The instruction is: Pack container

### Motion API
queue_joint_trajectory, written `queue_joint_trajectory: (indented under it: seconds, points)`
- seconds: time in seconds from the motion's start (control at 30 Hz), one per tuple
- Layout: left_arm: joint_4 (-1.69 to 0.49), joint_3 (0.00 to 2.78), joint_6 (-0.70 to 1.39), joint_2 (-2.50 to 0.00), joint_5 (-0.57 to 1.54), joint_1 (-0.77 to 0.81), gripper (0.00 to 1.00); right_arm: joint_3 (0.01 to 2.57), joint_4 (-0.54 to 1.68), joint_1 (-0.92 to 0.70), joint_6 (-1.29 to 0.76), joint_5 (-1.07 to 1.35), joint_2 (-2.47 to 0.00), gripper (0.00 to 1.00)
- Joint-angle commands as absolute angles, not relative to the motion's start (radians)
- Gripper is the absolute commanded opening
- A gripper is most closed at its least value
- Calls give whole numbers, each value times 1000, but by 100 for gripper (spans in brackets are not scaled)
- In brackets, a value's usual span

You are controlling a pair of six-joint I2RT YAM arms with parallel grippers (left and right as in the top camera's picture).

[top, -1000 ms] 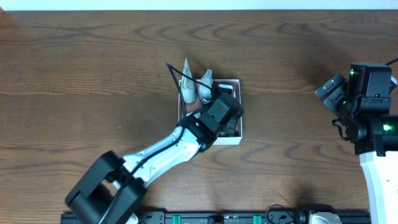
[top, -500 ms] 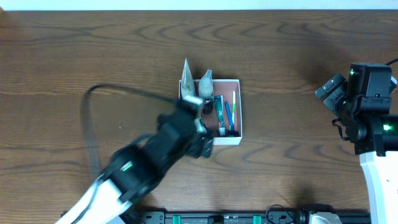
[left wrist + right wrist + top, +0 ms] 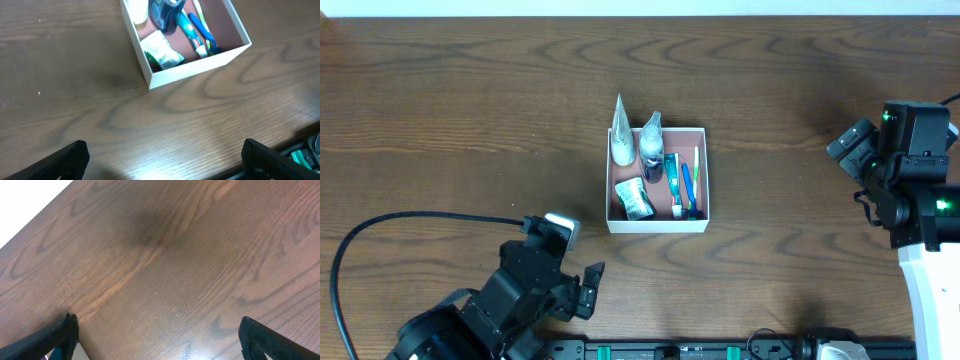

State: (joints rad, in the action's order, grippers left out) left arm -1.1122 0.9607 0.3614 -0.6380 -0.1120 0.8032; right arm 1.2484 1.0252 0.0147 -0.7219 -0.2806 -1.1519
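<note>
while both grippers hang bare and away from the box, the packing looks to me close to done, perhaps fully done. at about 7 o'clock from the box, the left gripper [image 3: 165, 150] is spread wide with nothing between its fingers. the container [image 3: 658, 227] sits near the middle of the table [image 3: 440, 120], well apart from both arms. inside it, from left to right, a white pouch [image 3: 620, 137] and a dark bottle [image 3: 651, 142] lean at the 12 o'clock wall and poke over it. a green packet [image 3: 634, 197] lies toward 7 o'clock on the floor. a toothpaste tube [image 3: 672, 172] and a blue toothbrush [image 3: 686, 187] lie along the 3 o'clock side. no loose item shows on the wood outside the walls, and no lid is in view, so i cannot tell whether closing is left. far out at 3 o'clock, the right gripper [image 3: 159, 322] is also spread and holds nothing.
</note>
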Motion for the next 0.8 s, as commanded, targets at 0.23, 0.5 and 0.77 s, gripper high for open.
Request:
queue_joint_trajectory:
  seconds: [0.23, 0.5, 0.77]
  points:
    - [-873, 677, 396, -546, -151, 682, 98, 1256, 1026, 19, -709, -287, -1152, 99]
    - [-513, 366, 393, -297, -151, 370, 98, 1256, 1026, 19, -709, -287, -1152, 99]
    - [-260, 192, 394, -88, -150, 168, 98, 1256, 1026, 19, -709, -287, -1152, 99]
